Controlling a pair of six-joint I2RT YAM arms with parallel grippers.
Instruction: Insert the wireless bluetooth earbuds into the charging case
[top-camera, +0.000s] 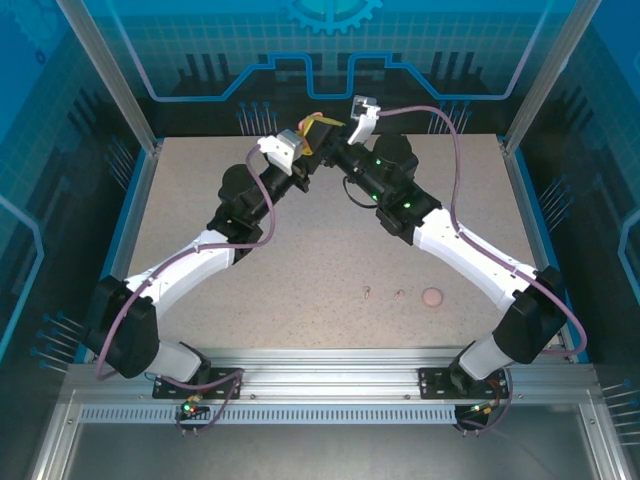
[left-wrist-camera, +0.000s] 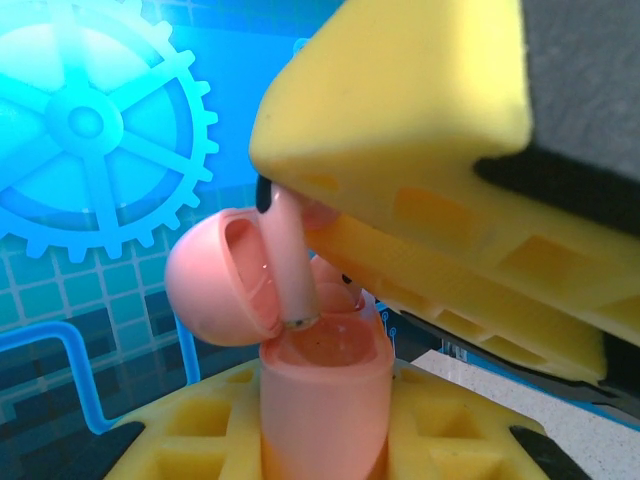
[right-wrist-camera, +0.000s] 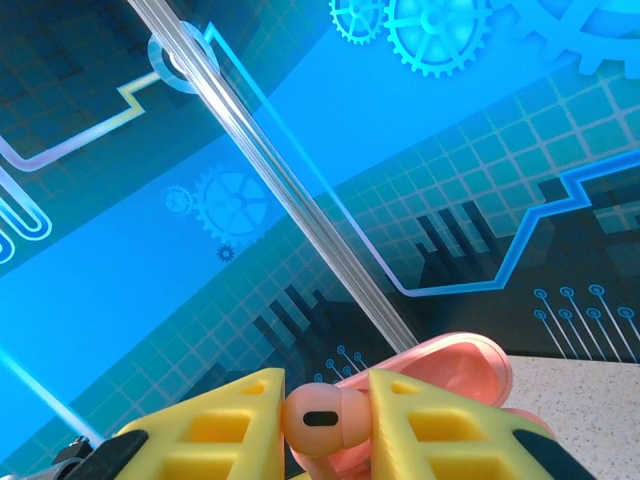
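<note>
1. Judging by its size and glossy shell, the earbud (right-wrist-camera: 320, 420) is very light, rigid and slippery. A gentle pinch across the rounded head, leaving the stem free, suits it best; too hard a squeeze could make it squirt out.
2. Clamped narrow on that head, the right gripper (right-wrist-camera: 325, 398) carries the earbud with its stem (left-wrist-camera: 290, 262) pointing down, tip at or just above the open mouth of the charging case (left-wrist-camera: 325, 400).
3. The left gripper (left-wrist-camera: 325, 440) is closed on the case's lower body and holds it upright above the far centre of the table (top-camera: 300, 250). The lid (left-wrist-camera: 215, 290) hangs open to the left.
4. The case is salmon-pink, glossy and rounded. It is probably light and stiff, with the hinge its weakest part.
5. A pink lump (top-camera: 432, 297) lies on the near right of the table; whether it is the second earbud cannot be told.
</note>
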